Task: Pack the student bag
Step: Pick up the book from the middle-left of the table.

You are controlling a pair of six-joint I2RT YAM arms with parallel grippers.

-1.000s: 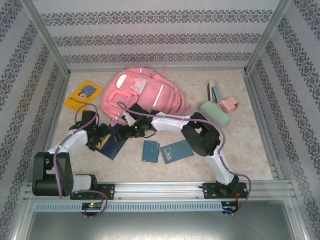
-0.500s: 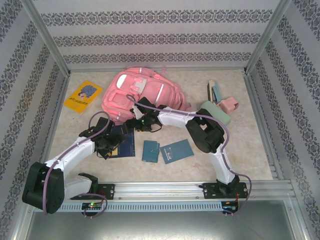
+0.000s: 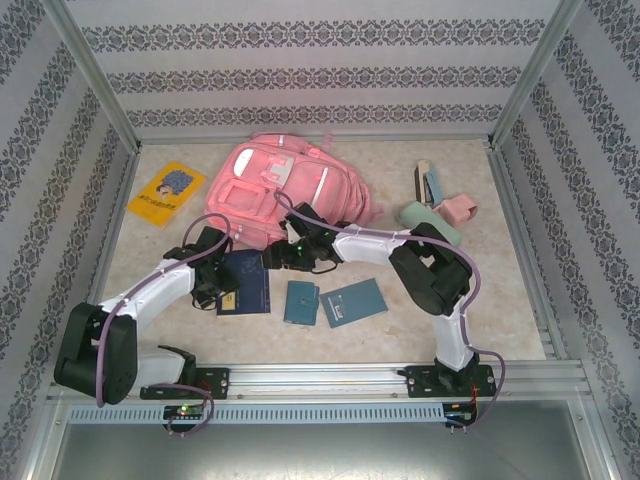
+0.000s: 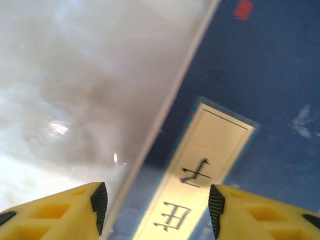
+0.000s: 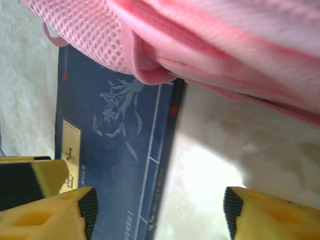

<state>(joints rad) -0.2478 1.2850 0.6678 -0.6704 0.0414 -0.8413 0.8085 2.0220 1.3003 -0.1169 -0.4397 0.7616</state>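
Note:
The student bag [image 3: 285,185], a big pink backpack, lies at the back middle of the table; its pink fabric [image 5: 225,45] overlaps the top corner of a dark blue book [image 3: 247,283]. My left gripper [image 3: 220,292] is open and astride the book's left edge, with the cream title label [image 4: 200,170] between its yellow fingers [image 4: 65,212]. My right gripper [image 3: 273,258] is open and astride the book's right edge [image 5: 170,165], close under the bag. In the wrist views both grippers, left [image 4: 157,207] and right [image 5: 157,212], hold nothing.
Two teal booklets [image 3: 300,302] [image 3: 352,302] lie right of the blue book. A yellow book [image 3: 167,192] is at the back left. A green pencil case [image 3: 430,224], a small pink box [image 3: 460,208] and some stationery [image 3: 428,184] sit at the back right.
The blue book has turned from tilted to nearly square and slid right. My left gripper followed it to its left edge. My right gripper moved sideways to the book's right edge.

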